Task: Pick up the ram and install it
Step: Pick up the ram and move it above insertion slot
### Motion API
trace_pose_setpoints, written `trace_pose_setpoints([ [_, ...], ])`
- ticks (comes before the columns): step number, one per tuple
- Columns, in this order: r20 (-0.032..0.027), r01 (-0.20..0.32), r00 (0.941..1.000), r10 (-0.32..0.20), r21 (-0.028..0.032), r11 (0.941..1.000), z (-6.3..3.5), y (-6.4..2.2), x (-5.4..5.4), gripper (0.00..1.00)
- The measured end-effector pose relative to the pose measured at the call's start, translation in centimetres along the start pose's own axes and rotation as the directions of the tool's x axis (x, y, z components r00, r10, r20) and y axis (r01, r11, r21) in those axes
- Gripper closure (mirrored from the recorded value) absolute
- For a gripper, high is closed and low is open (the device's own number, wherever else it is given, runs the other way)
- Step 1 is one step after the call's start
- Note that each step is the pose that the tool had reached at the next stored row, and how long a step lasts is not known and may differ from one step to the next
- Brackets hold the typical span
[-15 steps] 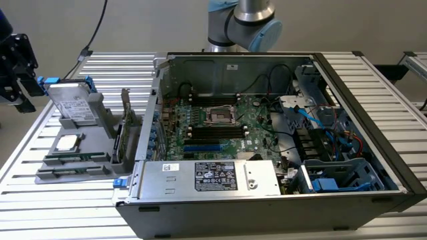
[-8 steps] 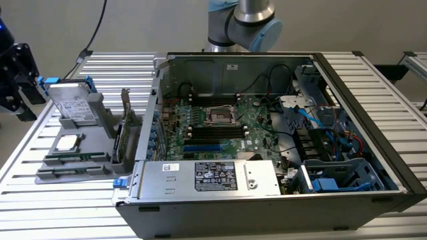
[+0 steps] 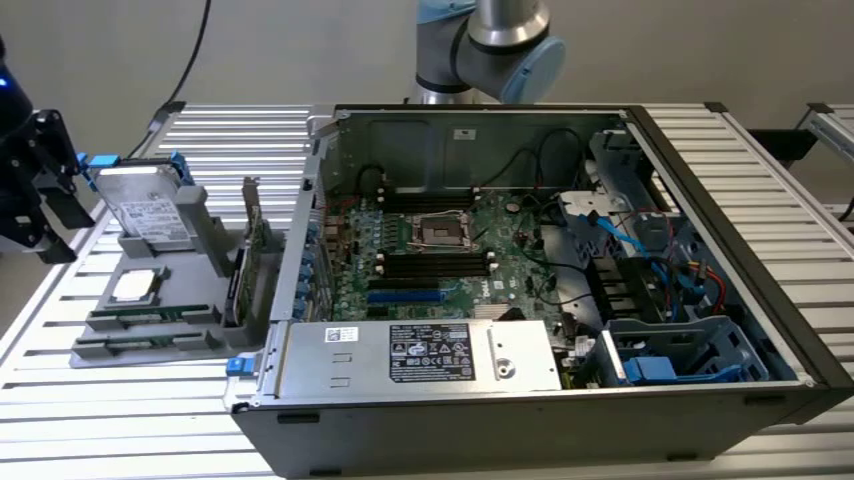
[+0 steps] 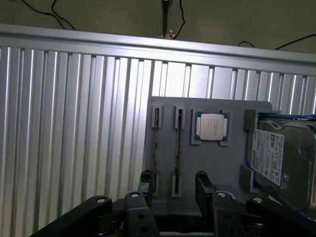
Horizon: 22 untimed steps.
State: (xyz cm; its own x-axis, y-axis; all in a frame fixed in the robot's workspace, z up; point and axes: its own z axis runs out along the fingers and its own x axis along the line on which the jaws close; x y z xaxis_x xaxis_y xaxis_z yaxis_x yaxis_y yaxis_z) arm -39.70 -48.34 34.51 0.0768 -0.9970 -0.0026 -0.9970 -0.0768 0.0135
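Poised for the ram (image 4: 177, 148), set on edge in a slot of the grey tray (image 4: 217, 168), just beside a second stick (image 4: 156, 148), with CPU (image 4: 212, 127) and hard drive (image 4: 281, 158) further along the same tray. Not yet gripped: gripper (image 4: 174, 185) held off the tray, touching nothing, fingers (image 4: 203, 182) spread and framing both sticks in the wrist view. Likely best done by centring on the ram alone, squaring to its long edge, pinching mid-length and staying clear of the second stick. Well apart, toward the exterior view's right, the open PC case (image 3: 400, 140).
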Motion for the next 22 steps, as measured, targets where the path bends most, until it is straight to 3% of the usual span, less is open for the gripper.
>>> trace_pose_setpoints([
  [22, -0.0002, 0.0, 1.0, 0.0, -0.0002, 1.0, 4.0, -0.25, 0.8, 0.52],
])
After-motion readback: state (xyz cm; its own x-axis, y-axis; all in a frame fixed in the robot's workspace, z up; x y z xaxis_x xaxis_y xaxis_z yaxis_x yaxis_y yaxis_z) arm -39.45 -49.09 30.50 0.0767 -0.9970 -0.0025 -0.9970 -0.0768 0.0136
